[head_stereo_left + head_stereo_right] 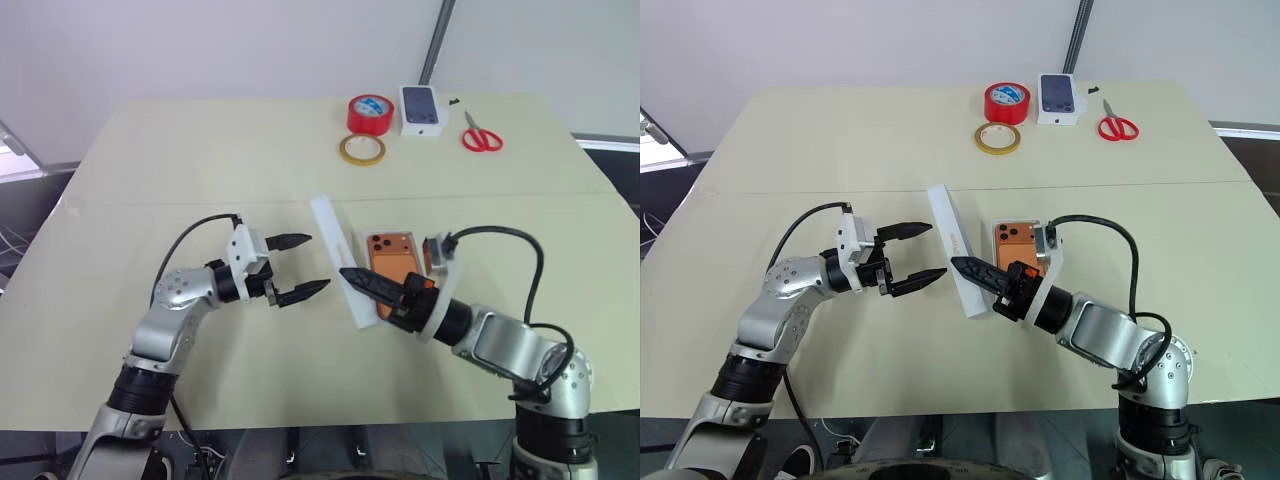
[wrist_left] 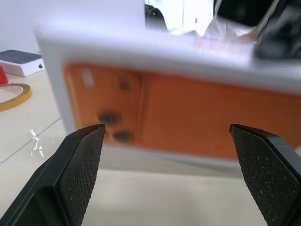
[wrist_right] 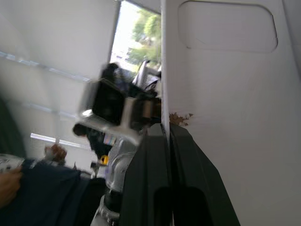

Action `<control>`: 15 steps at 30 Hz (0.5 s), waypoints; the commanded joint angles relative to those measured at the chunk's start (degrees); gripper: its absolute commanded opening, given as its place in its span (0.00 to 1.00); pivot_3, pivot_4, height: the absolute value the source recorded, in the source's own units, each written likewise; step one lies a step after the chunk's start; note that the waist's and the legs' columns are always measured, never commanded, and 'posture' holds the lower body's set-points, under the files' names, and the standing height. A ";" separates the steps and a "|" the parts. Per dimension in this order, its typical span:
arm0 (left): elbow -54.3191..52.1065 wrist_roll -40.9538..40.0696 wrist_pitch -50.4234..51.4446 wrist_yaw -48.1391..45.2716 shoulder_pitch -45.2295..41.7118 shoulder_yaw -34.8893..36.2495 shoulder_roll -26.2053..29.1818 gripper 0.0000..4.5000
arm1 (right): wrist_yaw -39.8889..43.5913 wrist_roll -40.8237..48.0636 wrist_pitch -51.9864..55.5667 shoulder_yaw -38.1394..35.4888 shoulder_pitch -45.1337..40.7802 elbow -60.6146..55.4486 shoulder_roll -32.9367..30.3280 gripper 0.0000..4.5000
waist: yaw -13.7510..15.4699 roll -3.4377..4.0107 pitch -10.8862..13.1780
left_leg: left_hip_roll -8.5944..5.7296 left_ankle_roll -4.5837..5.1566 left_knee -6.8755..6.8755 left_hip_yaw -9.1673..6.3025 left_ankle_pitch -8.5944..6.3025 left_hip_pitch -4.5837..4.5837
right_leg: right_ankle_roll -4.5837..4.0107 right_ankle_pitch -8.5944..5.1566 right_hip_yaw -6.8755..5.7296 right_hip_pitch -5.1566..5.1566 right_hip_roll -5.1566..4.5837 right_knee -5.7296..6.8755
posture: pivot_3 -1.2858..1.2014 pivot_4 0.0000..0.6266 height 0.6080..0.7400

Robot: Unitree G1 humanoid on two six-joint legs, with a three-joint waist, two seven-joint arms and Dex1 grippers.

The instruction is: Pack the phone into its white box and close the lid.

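Note:
The orange phone [image 1: 392, 262] lies back up on the table, its lenses at the far end. In the left wrist view a thin white rim, the lid's edge [image 2: 55, 89], frames a printed picture of it. My right gripper [image 1: 350, 275] is shut on a long wall of the lid [image 1: 328, 225]. The lid is a white tray held tilted on edge just left of the phone. In the right wrist view its face [image 3: 225, 70] shows a rounded recess. My left gripper [image 1: 319, 261] is open, level and pointing at the lid from the left, close to it but apart.
At the table's far side stand a red tape roll [image 1: 369, 112], a tan tape ring [image 1: 361, 150], a small white box printed with a dark phone [image 1: 422, 108] and red scissors [image 1: 481, 134]. A seam [image 1: 150, 203] crosses the tabletop.

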 commanded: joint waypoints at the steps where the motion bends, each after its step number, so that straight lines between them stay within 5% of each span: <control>1: -2.77 -1.10 0.82 0.91 0.36 -0.02 -0.65 1.00 | -1.12 1.97 -4.06 1.40 0.11 -2.35 -1.51 0.01 | 0.29 0.00 0.00 | 0.00 0.00 0.00 0.00 0.00 0.00 | 0.00 0.00 0.00 0.00 0.00 0.00 | 0.52 0.24 1.00; 10: 0.95 2.01 -2.33 2.40 0.60 -3.53 -5.09 0.04 | -3.33 1.97 -8.27 -0.82 -0.16 1.69 -3.05 0.00 | 0.64 -0.01 0.00 | 0.00 0.04 0.00 0.00 -0.03 -0.03 | 0.00 0.00 0.00 0.05 -0.03 -0.15 | 0.52 0.24 1.00; 15: 9.35 7.00 -7.28 6.00 -3.54 -6.08 -10.86 0.02 | -3.73 1.25 -9.11 -1.17 2.46 3.14 -8.29 0.00 | 0.90 -0.04 -0.03 | -0.01 0.08 0.02 0.00 -0.04 -0.03 | 0.00 0.00 -0.01 0.10 -0.03 -0.20 | 0.52 0.24 1.00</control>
